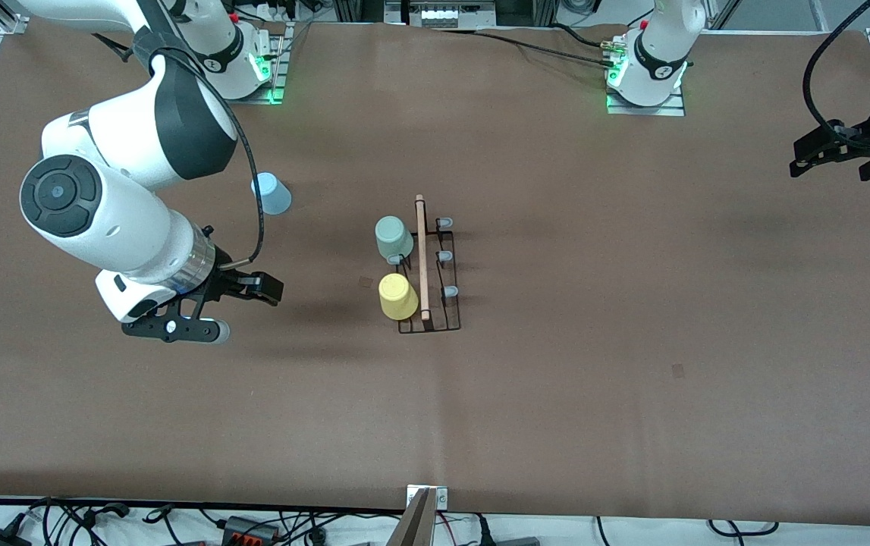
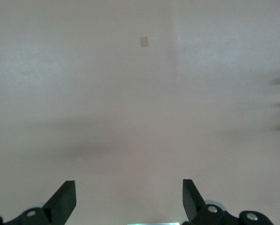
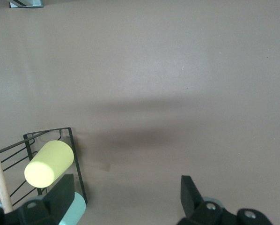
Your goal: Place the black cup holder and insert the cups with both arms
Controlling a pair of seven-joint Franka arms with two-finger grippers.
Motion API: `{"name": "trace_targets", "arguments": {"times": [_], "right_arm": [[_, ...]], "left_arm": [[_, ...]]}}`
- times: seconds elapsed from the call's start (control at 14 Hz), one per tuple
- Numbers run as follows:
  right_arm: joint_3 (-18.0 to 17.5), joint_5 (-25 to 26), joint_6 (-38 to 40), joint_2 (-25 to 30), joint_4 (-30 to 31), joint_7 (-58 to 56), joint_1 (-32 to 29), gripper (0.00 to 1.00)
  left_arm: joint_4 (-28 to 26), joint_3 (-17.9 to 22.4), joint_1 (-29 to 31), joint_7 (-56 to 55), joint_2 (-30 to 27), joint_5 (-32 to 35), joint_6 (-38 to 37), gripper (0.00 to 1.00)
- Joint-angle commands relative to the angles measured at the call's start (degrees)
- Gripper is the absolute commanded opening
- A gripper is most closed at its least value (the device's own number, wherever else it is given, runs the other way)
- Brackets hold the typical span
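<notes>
A: Rack status?
B: Black cup holder (image 1: 435, 277) stands mid-tabletop; green cup (image 1: 394, 237) and yellow cup (image 1: 397, 296) sit on its pegs. Blue cup (image 1: 271, 193) stands apart toward the right arm's end.
A: Grippers?
B: Right gripper (image 1: 241, 307) hangs over bare tabletop (image 1: 594, 364), fingers wide, empty. Left gripper (image 2: 128, 199) waits at the edge, fingers wide, empty.

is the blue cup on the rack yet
No, the blue cup stands on the table toward the right arm's end, apart from the rack, which carries only the green cup and yellow cup.
</notes>
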State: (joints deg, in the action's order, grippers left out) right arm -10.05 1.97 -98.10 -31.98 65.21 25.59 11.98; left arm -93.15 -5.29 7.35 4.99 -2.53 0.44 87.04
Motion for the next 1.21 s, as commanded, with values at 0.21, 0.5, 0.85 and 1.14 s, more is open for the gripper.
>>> {"name": "trace_targets", "arguments": {"times": [0.21, 0.5, 0.85, 1.14], "right_arm": [[-0.6, 1.0, 0.5, 1.0, 1.1, -3.3, -1.0, 1.00], [-0.6, 1.0, 0.4, 1.0, 1.1, -3.9, -1.8, 1.00], [-0.6, 1.9, 0.4, 0.8, 1.1, -7.7, -3.6, 1.00], [-0.1, 3.4, 0.4, 0.8, 1.1, -8.2, -4.2, 1.00]], "left_arm": [[0.2, 0.2, 0.4, 1.3, -0.5, -1.6, -0.8, 1.00], [0.2, 0.1, 0.4, 1.3, -0.5, -1.5, -0.8, 1.00], [0.2, 0.2, 0.4, 1.3, -0.5, -1.5, -0.8, 1.00], [0.2, 0.2, 0.4, 1.3, -0.5, -1.5, -0.8, 1.00]]}}
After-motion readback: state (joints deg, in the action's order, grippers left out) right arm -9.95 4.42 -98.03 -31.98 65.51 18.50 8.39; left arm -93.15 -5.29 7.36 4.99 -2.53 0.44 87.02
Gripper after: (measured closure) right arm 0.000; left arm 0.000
